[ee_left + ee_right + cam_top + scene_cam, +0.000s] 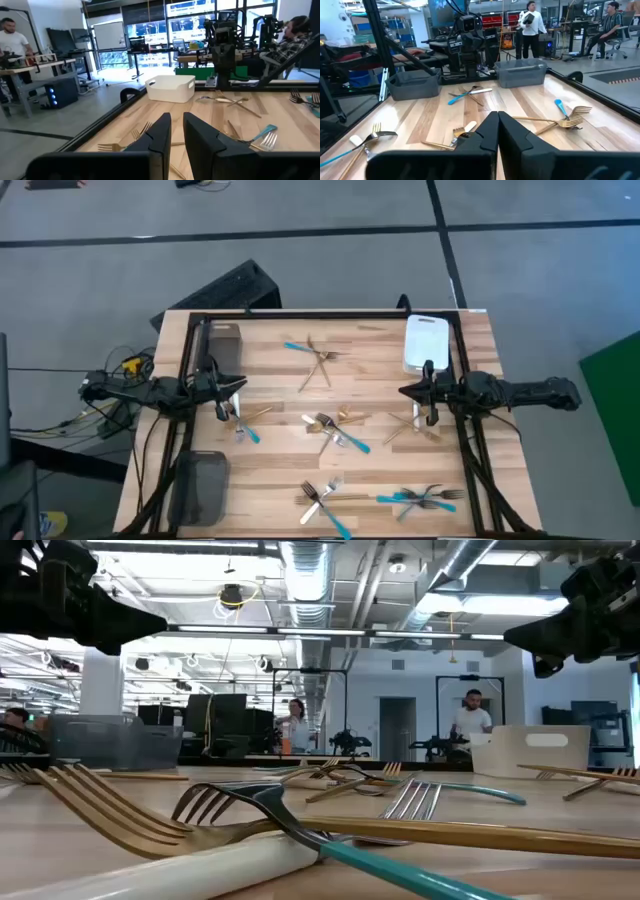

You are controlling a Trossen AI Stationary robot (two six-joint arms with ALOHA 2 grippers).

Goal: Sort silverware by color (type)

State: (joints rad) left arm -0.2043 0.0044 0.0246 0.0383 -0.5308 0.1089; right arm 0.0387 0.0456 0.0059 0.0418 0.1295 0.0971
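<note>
The table [380,345] was pale wood inside a dark frame; both arms hung level above it, left gripper [240,385] over the left side, right gripper [405,391] over the right side, neither touching any utensil.

Left fingers [161,135] stood a narrow gap apart, holding nothing; right fingers [487,131] were pressed together, holding nothing.

Containers, three in all: a grey tray [200,485] at the near left corner; a second grey tray [223,340] at the far left; a white tray [426,340] at the far right. No utensil could be seen in any of them; the inside of the far grey one was partly hidden by the left arm.

All silverware lay loose on the table, in clusters: a crossed gold and blue-handled group [315,355] at far centre; a gold, blue-handled and white-handled group just below the left gripper; a mixed pile [335,430] at centre; gold forks [420,425] below the right gripper; a silver, gold and blue-handled group [322,498] at near centre; blue-handled and dark forks [425,498] at near right.

In the low view a gold fork [110,805] and a blue-handled fork [300,830] crossed, touching, closest to the camera.
</note>
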